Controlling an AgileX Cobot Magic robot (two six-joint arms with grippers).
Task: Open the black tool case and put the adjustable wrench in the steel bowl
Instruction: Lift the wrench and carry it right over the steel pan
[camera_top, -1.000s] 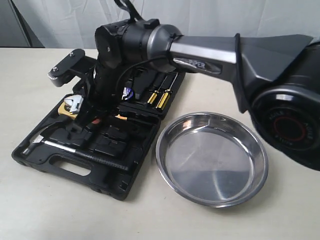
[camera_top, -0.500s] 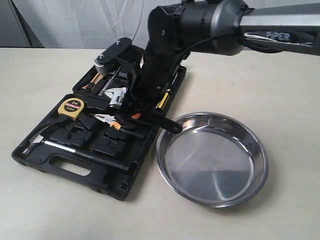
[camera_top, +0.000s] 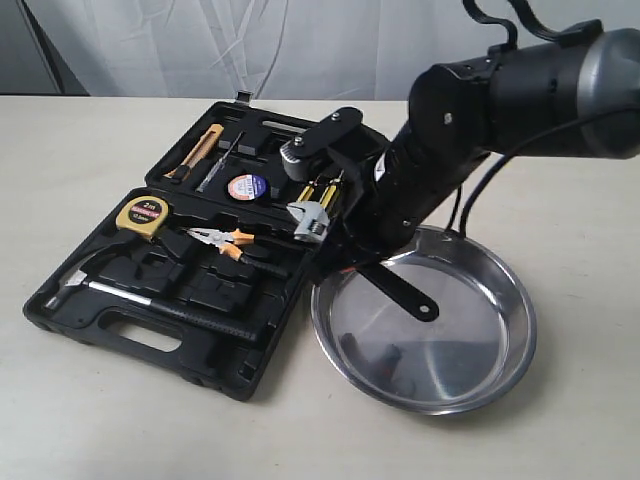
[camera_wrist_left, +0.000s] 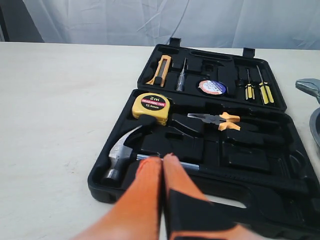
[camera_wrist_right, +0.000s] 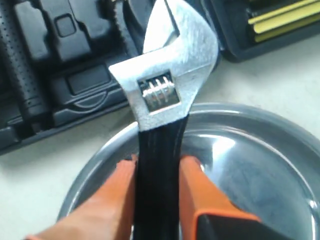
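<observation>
Case (camera_top: 150, 335) lay open and flat just beside the bowl (camera_top: 520, 345), so I judged the opening step complete.

Right gripper (camera_wrist_right: 159, 169) was clamped on the wrench (camera_wrist_right: 165, 85). Its orange fingers (camera_wrist_right: 192, 175) pressed either side of the black handle, a little below the silver head. A hold that close to the head probably left the long handle free to go into the bowl first.

The wrench was in the air across the bowl's rim on the case side. Its head lay outside the rim toward the case, and the hole end sloped down over the bowl's inside. The exterior view did not settle whether the handle tip touched the bowl floor; it looked clear.

Left gripper (camera_wrist_left: 162, 161) had its fingers pressed together with nothing between them. It sat on the side of the case away from the bowl, presumably out of the carrying arm's way.

Hammer (camera_top: 150, 300), pliers (camera_top: 225, 238) and tape measure (camera_top: 142, 213) sat in their slots in the case.

Judgement: the wrench should go further toward the bowl's middle before letting go. With the head outside the rim, a release here might tip it out.
</observation>
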